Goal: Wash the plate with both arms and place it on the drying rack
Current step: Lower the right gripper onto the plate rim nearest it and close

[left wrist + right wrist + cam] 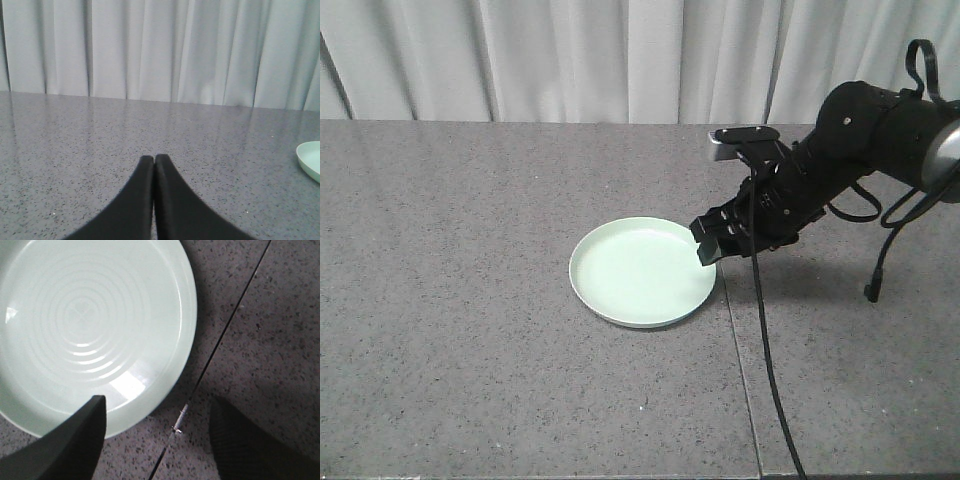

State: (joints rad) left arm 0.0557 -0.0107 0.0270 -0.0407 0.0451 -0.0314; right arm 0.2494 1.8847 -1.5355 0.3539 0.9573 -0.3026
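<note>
Mid-countertop (pixel 470 300), just left of the seam (pixel 740 360), lies the plate (pixel 642 272), stiff, glossy, likely slippery: best pinched at its rim, which the right gripper (pixel 159 412) straddles with jaws spread, perhaps not touching; the left gripper (pixel 153 161) is clenched empty.

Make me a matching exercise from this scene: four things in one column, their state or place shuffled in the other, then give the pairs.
Column one
1. plate
2. left gripper
3. right gripper
4. curtain

Column two
A. shut, the two black fingers pressed together
B. hangs behind the grey counter
C. open, one finger over the plate's rim, the other over the counter
D. pale mint green, lying flat

Pairs: 1-D, 2-A, 3-C, 4-B
</note>
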